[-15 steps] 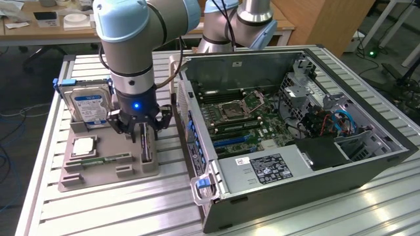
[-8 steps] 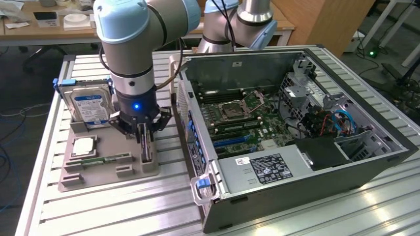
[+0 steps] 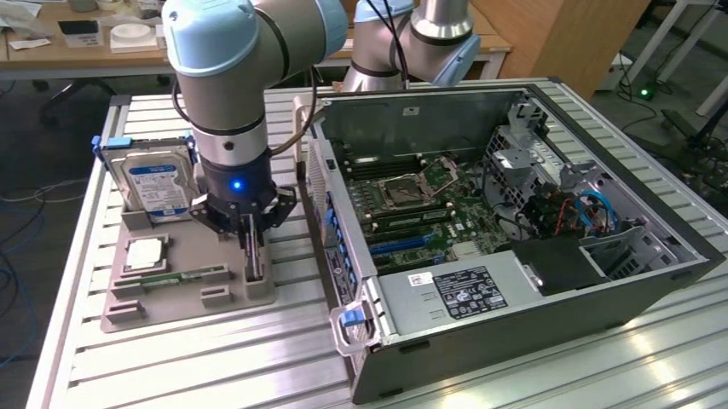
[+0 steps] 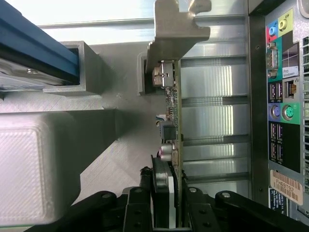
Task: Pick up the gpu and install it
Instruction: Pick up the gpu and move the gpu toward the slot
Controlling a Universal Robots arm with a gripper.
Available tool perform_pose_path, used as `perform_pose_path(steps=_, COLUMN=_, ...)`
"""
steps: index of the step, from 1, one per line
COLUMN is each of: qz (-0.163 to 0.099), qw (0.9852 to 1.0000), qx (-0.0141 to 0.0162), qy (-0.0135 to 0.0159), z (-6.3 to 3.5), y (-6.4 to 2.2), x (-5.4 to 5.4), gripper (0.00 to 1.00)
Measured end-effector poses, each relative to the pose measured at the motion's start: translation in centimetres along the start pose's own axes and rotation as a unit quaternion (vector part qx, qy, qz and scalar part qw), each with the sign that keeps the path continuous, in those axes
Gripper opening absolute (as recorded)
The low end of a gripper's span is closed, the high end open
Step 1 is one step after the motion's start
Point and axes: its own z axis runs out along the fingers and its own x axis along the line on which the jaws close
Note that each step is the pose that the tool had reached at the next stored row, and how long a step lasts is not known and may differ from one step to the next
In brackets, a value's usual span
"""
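Gpu [image 4: 175,121] on edge in its holder slot, gripper [image 4: 173,182] set down over it

It stands in the grey holder tray [image 3: 170,298] near the bench [image 3: 228,366] edge on the exterior view's left, just beside the open computer case [image 3: 637,273]. The fingers [image 4: 160,191] sit on both sides of the card, but I cannot tell whether they pinch it. An off-centre grip could tilt the card, so its metal bracket [image 4: 176,38] jams in the slot or knocks the case wall. The wrist view gives the card edge-on and the case's rear ports [image 4: 282,96]. The exterior view gives the motherboard [image 3: 421,213].
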Motion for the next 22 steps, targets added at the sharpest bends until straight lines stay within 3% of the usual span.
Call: perform_pose_path(steps=22, qz=0.000, qw=1.0000, qx=0.0000, qy=0.0000, z=0.00, y=0.00, x=0.00, gripper=0.28)
